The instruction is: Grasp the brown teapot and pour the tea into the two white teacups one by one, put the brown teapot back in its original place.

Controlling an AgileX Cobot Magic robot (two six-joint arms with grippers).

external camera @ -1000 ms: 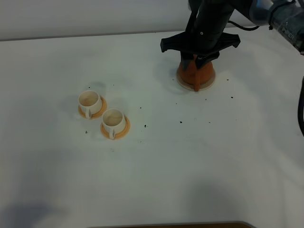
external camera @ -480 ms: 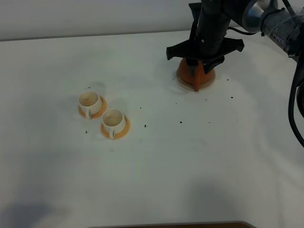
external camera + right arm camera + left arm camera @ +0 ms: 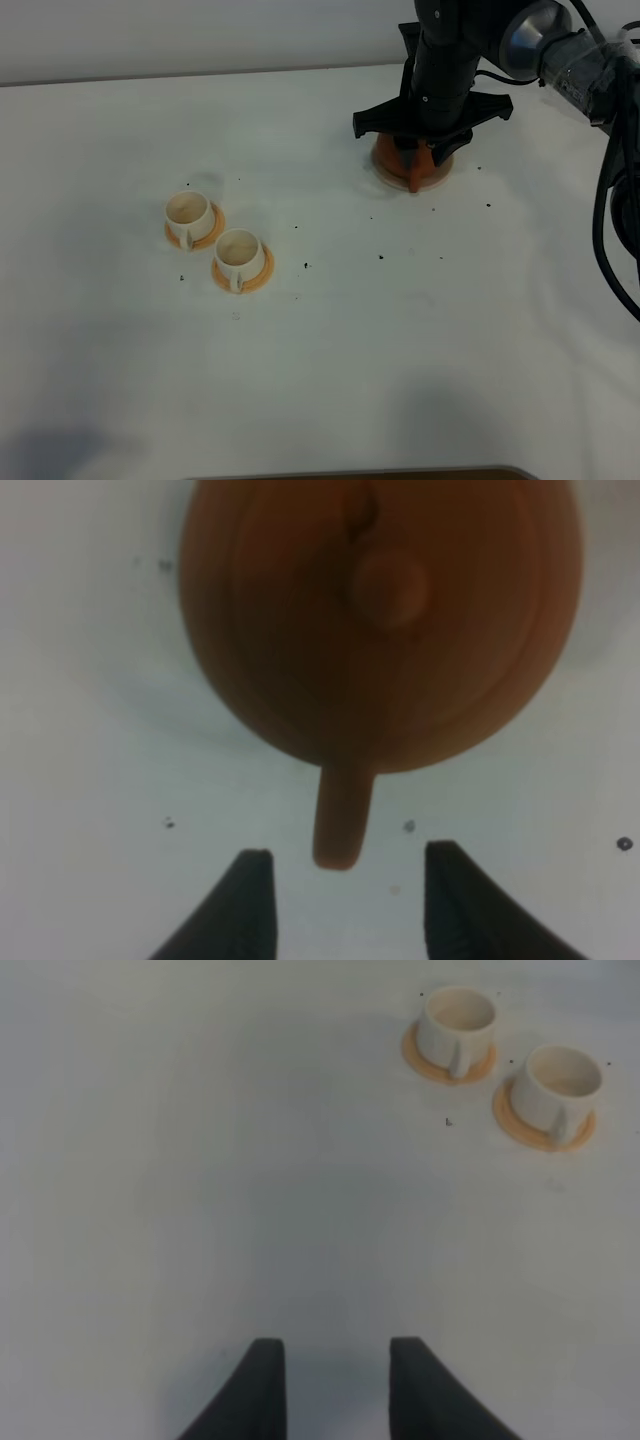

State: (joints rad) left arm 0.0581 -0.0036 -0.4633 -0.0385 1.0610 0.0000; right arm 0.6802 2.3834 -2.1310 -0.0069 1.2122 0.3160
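Spotter: Your right tool (image 3: 347, 852) has sunk lower over the brown teapot (image 3: 380, 660) than it was a second ago. In the high view it now hides more of the pot. Pot, cups and saucers have not shifted.

Checker: Agreed. Your right tool's jaws stand apart and grip nothing. In its wrist view, a narrow stub juts from the pot's body into the gap between the two fingers. Its end is about level with their tips and touches neither. Whether it is the spout or the handle, I cannot tell you.

Spotter: One teapot, upright, with its lid knob (image 3: 390, 585) showing. It sits on the one pale coaster (image 3: 393, 179), at the far right of the table (image 3: 400, 350).

Checker: Your left tool (image 3: 336, 1345) hangs over the white table with its jaws parted and nothing between them. The cups lie well ahead of it.

Spotter: Counting outward, you have two white teacups (image 3: 188, 208), each upright on its own saucer. That makes two orange saucers (image 3: 255, 283). The pair stands close together on the left half of the table, well apart from the teapot. The handles point toward the near edge, and the insides look faintly tan.

Checker: Dark specks (image 3: 381, 257) are scattered over the table, around the pot and near the cups. They are too small for me to give you a sure count.
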